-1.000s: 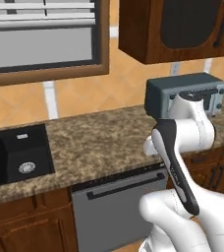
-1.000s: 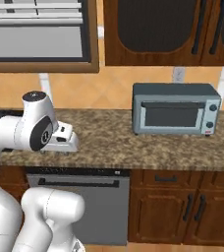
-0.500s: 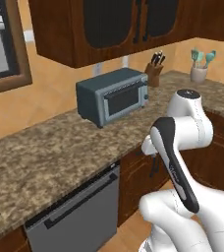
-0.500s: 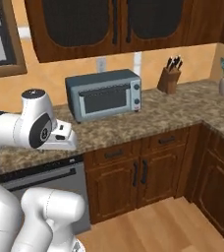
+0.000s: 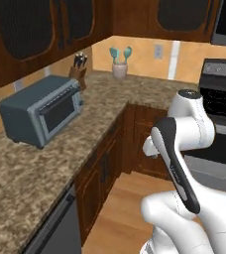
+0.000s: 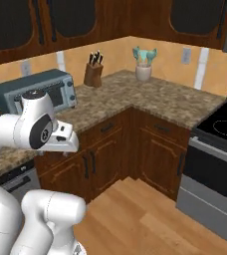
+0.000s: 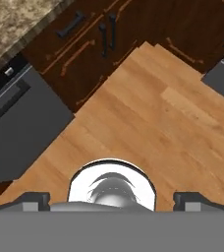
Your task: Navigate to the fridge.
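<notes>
Still mid-search w/ no fridge in sight: base faces the corner surface btwn toaster oven & stove, tool tucked, tips spread, empty; next: keep turning.

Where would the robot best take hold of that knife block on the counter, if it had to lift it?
Probably around the knife block's wooden body, below the dark handles that stick out of its top. It stands tilted near the wall by the toaster oven, so coming from the open counter side, with the tool's fingers across its flat sides, looks safest.
</notes>
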Controlling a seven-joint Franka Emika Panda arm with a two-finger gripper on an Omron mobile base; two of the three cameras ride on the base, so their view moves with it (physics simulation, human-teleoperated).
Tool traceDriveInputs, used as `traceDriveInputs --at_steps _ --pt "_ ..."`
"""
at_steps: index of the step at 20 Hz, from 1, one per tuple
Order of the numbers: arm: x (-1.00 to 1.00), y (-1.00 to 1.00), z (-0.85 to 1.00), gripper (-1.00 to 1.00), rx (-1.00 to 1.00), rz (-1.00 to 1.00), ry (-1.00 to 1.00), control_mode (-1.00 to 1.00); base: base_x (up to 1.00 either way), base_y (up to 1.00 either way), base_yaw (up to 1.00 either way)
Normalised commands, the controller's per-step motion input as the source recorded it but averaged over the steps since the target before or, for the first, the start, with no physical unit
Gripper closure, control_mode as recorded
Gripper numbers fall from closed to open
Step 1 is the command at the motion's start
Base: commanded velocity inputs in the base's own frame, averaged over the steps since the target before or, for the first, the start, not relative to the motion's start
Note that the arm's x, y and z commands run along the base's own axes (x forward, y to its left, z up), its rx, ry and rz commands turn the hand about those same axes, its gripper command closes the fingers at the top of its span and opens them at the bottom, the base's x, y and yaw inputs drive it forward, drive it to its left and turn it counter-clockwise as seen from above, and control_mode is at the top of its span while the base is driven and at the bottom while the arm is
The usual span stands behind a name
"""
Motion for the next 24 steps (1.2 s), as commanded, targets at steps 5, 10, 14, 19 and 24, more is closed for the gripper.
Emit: traceDriveInputs --at_steps 5,10,14,19,24 --pt "0.00 0.00 0.00 -1.00 0.00 0.00 0.00 1.00 -0.38 -0.12 -0.67" --pt "0.00 0.00 0.00 -1.00 0.00 0.00 0.00 1.00 -0.20 -0.05 -0.72" --pt "0.00 0.00 0.00 -1.00 0.00 0.00 0.00 1.00 -0.02 -0.03 -0.76" --pt "0.00 0.00 0.00 -1.00 0.00 0.00 0.00 1.00 0.03 -0.11 -0.76" --pt "0.00 0.00 0.00 -1.00 0.00 0.00 0.00 1.00 0.65 -0.15 -0.52"
